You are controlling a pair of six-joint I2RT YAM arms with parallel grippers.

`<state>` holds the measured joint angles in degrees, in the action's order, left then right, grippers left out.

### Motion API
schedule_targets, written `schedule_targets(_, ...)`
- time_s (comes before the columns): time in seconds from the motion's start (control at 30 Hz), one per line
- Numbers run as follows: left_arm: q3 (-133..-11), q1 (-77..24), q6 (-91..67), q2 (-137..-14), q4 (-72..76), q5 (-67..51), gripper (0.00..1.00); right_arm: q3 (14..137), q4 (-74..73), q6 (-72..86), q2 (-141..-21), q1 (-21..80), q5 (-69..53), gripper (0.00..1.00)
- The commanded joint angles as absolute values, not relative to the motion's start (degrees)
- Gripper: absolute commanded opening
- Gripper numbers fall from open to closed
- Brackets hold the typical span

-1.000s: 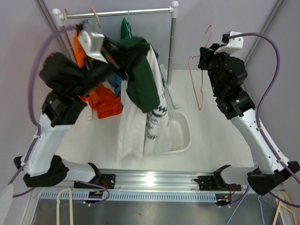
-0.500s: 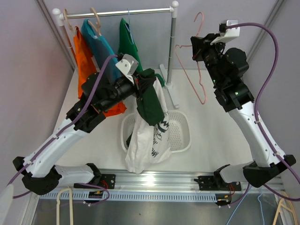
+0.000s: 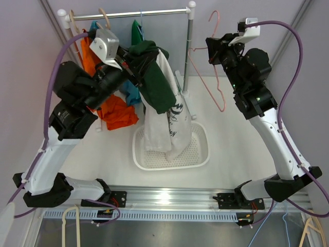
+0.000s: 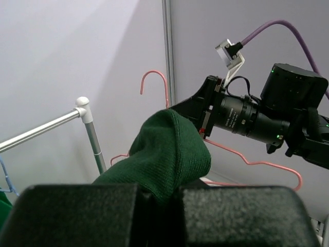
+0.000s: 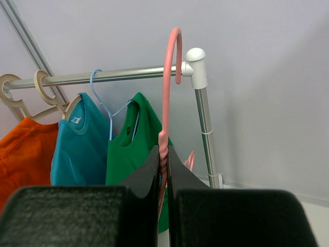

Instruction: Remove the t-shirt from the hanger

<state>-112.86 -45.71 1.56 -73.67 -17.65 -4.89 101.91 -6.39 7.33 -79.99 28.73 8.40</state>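
- Now, what does each gripper hold, and why there?
- The left gripper (image 4: 162,193) is clamped tight on a bunched fold of the dark green and white cotton t-shirt (image 3: 157,87), high above the white perforated plastic basket (image 3: 203,160). At that height the garment hangs straight, so its white lower part drops inside the basket rim. The right gripper (image 5: 163,154) is pinched narrow on the stem of the thin pink wire hanger (image 5: 167,87), just below the hook. It is well to the right of the basket and beyond it. Holding the hanger apart keeps the wire from snagging the cloth.
- Is the garment free of the hanger?
- It appears so. The hanger is bare and no cloth touches it. The removal step looks complete, and release into the basket is the likely remainder.
- What has changed over the last half second?
- The left arm has risen. The t-shirt then sagged low, its hem draped across the near left rim of the basket. The hem now hangs inside the basket. The right arm has lifted the hanger slightly. Both grips are unchanged.
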Motion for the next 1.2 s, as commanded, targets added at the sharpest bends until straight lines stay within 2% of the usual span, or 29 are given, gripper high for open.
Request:
schedule_targets(0.0,-105.5,-45.4,1.8,-72.3,-13.7,-5.2,0.01,102.7,-5.5,7.6,-79.9,28.5,7.1,0.00)
schedule_targets(0.03,-97.1,-45.4,1.3,-70.9,-11.7,-4.8,0.01,102.7,-5.1,7.5,-79.8,28.5,7.0,0.00)
schedule_targets(0.1,-92.3,-45.4,0.0,-68.0,-7.7,-4.6,0.01,102.9,-5.2,7.6,-80.2,28.5,7.1,0.00)
schedule_targets(0.13,-85.3,-45.4,-1.8,-67.2,-7.0,-4.9,0.01,103.0,-5.3,7.5,-80.4,28.4,7.0,0.00)
schedule_targets(0.2,-80.2,-45.4,-4.7,-64.4,-3.8,-5.6,0.01,103.9,-5.4,7.1,-81.1,28.2,6.2,0.00)
schedule_targets(0.3,-66.1,-46.6,-8.4,-60.3,1.1,-5.5,0.01,104.8,-5.1,6.2,-82.5,28.3,4.7,0.00)
schedule_targets(0.47,-52.3,-47.3,-11.8,-59.1,3.3,-3.9,0.01,105.0,-1.3,3.7,-84.5,27.2,0.7,0.00)
schedule_targets(0.73,-37.7,-49.5,-21.3,-64.1,1.9,-7.0,0.01,108.1,4.7,0.3,-89.3,26.4,-3.3,0.00)
schedule_targets(0.9,-40.7,-50.3,-23.2,-74.2,-7.5,-9.3,0.01,112.8,6.4,-3.0,-95.5,26.3,-5.3,0.00)
schedule_targets(1.13,-58.0,-49.9,-23.4,-92.9,-16.9,-11.5,0.01,121.4,6.6,-3.6,-104.6,26.3,-6.9,0.00)
schedule_targets(1.17,-59.8,-49.8,-23.5,-94.6,-17.7,-12.1,0.07,122.8,6.3,-3.6,-105.8,26.3,-6.9,0.00)
